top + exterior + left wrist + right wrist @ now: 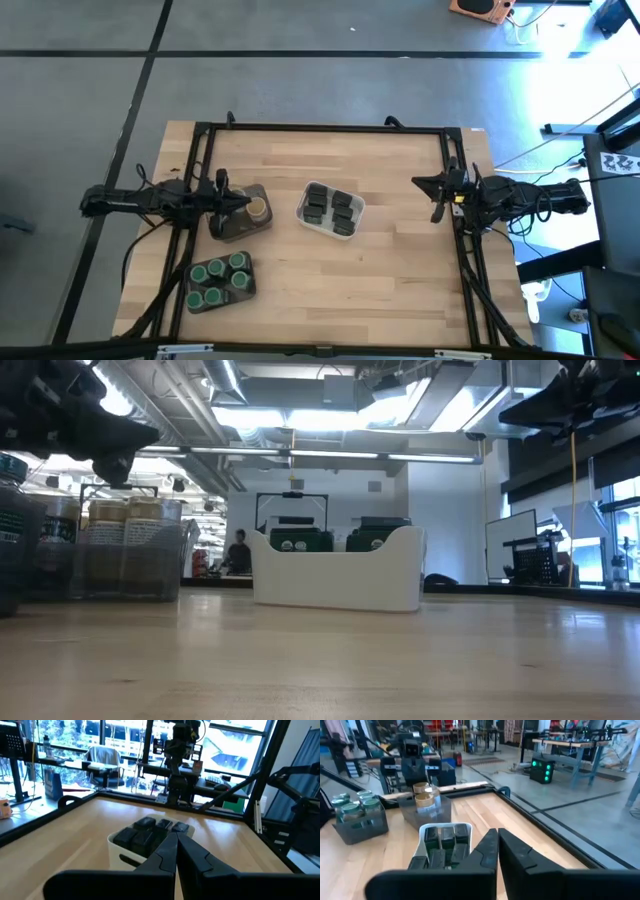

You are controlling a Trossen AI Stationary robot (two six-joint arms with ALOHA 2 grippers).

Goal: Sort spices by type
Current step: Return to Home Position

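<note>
Grey concrete floor (320,90) with dark lines round the pale wooden tabletop (400,280); bright ceiling lights (330,420) overhead; big windows (120,740) far off.

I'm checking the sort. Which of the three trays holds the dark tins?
The white tray at the table's middle, holding only dark tins. One grey tray at the left holds tan-topped jars, the other grey tray green-lidded jars.

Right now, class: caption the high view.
Dark tins in white tray; green-lidded jars and tan-topped jars in separate grey trays; left gripper above the tan-topped, right gripper at table edge.
</note>
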